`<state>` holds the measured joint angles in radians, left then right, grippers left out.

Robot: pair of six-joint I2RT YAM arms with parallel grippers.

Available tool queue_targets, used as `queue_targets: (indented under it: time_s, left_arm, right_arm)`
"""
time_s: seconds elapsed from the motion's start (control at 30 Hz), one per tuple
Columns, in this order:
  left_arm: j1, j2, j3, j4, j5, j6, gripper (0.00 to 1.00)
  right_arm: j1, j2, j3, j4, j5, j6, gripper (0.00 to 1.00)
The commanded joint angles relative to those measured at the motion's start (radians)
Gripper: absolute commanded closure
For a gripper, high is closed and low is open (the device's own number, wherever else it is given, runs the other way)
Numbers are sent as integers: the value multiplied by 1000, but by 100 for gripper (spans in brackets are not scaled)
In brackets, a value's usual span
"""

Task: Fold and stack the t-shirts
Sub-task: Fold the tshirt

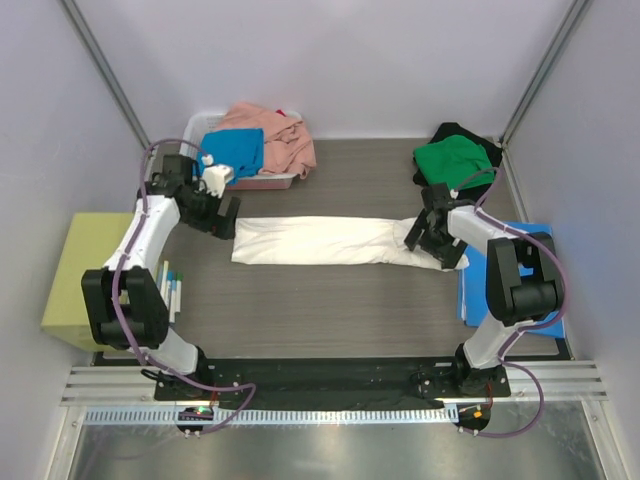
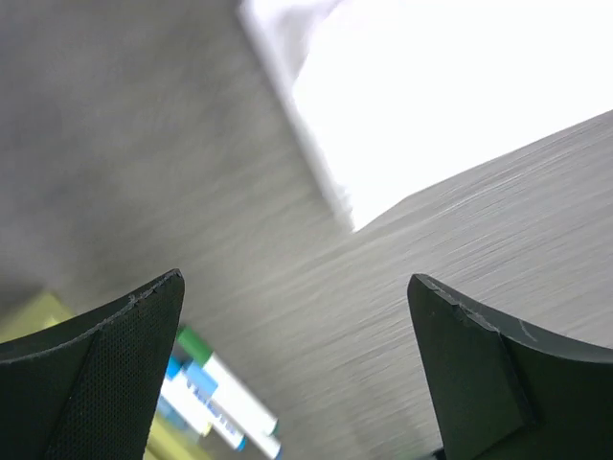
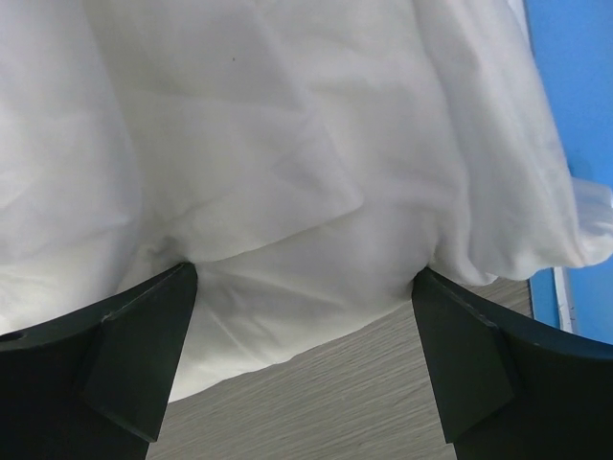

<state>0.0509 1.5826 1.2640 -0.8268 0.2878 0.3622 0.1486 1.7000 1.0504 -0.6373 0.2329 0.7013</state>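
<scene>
A white cloth t-shirt [image 1: 320, 241], folded into a long narrow strip, lies flat across the middle of the grey wood-grain bench [image 1: 330, 300], running from left to right.

The right hand [image 1: 418, 235] sits at the strip's right end. In the right wrist view it [image 3: 305, 278] is released, its two dark fingers [image 3: 144, 345] spread wide, and the wrinkled white cloth edge lies between them without being pinched.

The left hand [image 1: 222, 215] is just beside the strip's left end. In the left wrist view it [image 2: 297, 287] is released too, with its fingers wide apart over bare bench and nothing between them. The white cloth shows bright beyond the fingertips.

At the right end the strip overlaps the edge of a flat stiff blue folder [image 1: 472, 295].

At the rear left a white plastic basket [image 1: 200, 122] holds a bright blue t-shirt [image 1: 235, 148] and a crumpled salmon pink t-shirt [image 1: 275, 135] that spills over its rim.

At the rear right a green t-shirt [image 1: 452, 160] is heaped on a black t-shirt [image 1: 455, 131].

By the left arm lie several white markers [image 1: 170, 285], next to a yellow-green box [image 1: 75, 270] at the bench's left edge.
</scene>
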Motion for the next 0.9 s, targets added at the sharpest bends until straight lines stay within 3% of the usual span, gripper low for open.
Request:
queue_targets:
  time_s: [0.0,0.13,0.3,0.63,0.87]
  left_arm:
    - [-167,-33,54,-15,106,-97,0]
    - [-226,58,52,55,143,-161,0]
    - [-227,138,48,135,231,-230,0]
    - [-224,292,83,201,252,-270,0]
    - [-126,329,-23,247,238,-253,0]
  right_arm:
    - [28,12,23,5,-26,-5,0]
    - [40,9,26,7,-29,-2,0]
    - [62,7,22,10,-27,0,0]
    - [63,-2,-15,21,-29,1,0]
    - [63,-22,-23,21,-20,-9,0]
